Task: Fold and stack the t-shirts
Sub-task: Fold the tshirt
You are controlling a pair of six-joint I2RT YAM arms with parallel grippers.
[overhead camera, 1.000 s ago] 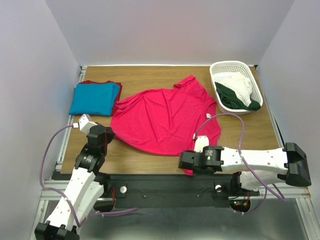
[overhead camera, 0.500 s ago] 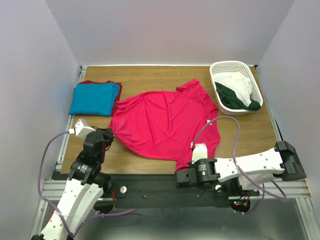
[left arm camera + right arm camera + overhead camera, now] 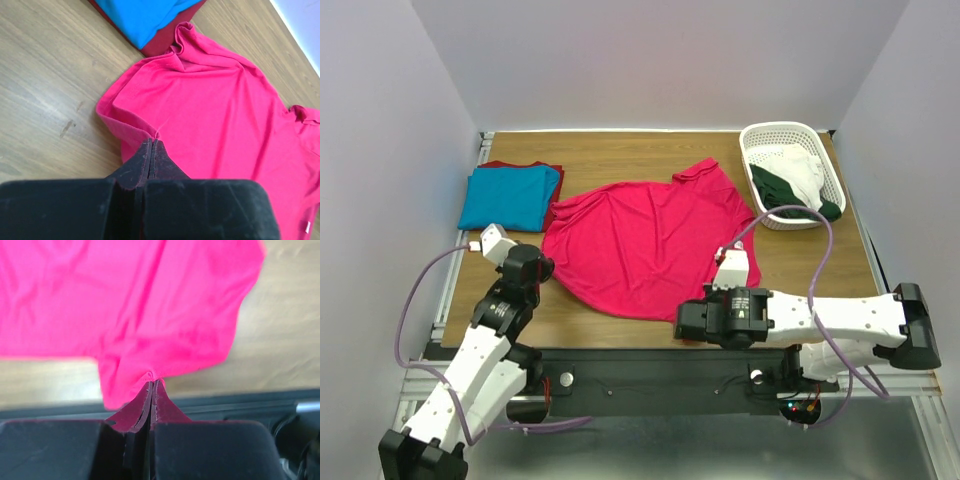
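Top external view, upper left: a turquoise-blue t-shirt (image 3: 508,198) lies folded on a folded dark red t-shirt (image 3: 552,207), so two look done. Lower left, the left gripper (image 3: 151,143) has its jaws pressed together on the left edge of the crimson-pink t-shirt (image 3: 640,235), which lies spread and unfolded mid-frame. Right of centre, low in the frame, the right gripper (image 3: 152,382) pinches that shirt's near sleeve. Upper right, a white basket (image 3: 772,130) holds white and dark green garments (image 3: 798,185), seemingly awaiting folding.
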